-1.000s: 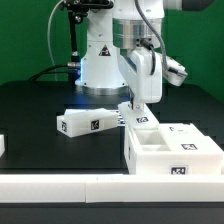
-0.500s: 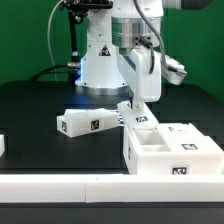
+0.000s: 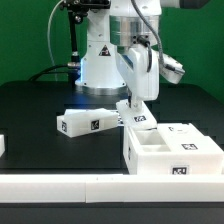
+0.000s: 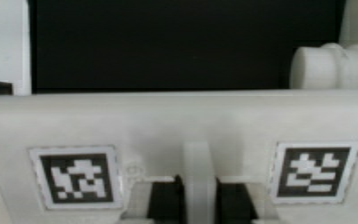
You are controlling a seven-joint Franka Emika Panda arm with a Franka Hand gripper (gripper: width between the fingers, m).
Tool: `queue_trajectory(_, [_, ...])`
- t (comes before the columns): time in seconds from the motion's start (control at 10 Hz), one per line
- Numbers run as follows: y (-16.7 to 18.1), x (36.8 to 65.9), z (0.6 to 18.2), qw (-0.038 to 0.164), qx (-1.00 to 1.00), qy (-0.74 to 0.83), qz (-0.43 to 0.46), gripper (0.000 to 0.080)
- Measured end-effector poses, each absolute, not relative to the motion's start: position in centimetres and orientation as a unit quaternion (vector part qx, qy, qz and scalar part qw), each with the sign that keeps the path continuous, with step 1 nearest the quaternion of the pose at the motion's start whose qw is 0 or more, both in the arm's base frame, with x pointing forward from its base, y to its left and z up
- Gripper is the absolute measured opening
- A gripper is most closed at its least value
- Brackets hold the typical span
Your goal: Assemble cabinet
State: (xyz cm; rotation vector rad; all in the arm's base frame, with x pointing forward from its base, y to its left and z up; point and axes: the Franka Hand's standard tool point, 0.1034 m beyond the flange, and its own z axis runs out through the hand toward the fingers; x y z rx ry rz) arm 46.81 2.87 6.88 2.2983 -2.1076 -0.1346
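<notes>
The gripper [image 3: 135, 101] was closed on a white cabinet panel [image 3: 137, 116], and the wrist view confirmed it: the two dark fingers [image 4: 158, 203] stood tight on both sides of a thin rib of this panel [image 4: 176, 125], between its two square tags. In the centre of the exterior view the panel hung tilted under the gripper. Its lower edge was at the back corner of the cabinet body [image 3: 150, 160], the open white box with compartments in the lower right of the exterior view. I could not tell whether the panel already touched the box or hung just above it. I judge that the panel was held by its rib so that the flat face and the lower edge stayed free for joining, and that it has to go onto the body as a door. The cabinet was therefore not finished. A second loose white part [image 3: 85, 123] with tags lay on the black table [image 3: 40, 105] left of centre in the exterior view, well apart from the body, probably waiting for a later step. A long white rail [image 3: 100, 195] ran along the lower edge of that view. Behind the panel the wrist view showed a rounded white shape [image 4: 336, 65], too blurred to name.
</notes>
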Motion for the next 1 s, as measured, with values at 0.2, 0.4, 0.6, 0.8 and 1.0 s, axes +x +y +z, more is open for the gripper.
queue_trajectory(0.2, [3.1, 47.2, 8.2, 0.002, 0.733, -0.678, -0.058, 0.0064])
queue_trajectory(0.4, [3.2, 47.2, 8.6, -0.001, 0.732, -0.678, -0.064, 0.0064])
queue_trajectory(0.6, [3.1, 47.4, 8.5, 0.000, 0.732, -0.678, -0.063, 0.0064])
queue_trajectory(0.8, [3.4, 47.3, 7.5, 0.007, 0.737, -0.674, -0.052, 0.0064])
queue_trajectory(1.0, [3.6, 47.3, 6.9, 0.009, 0.740, -0.671, -0.045, 0.0067])
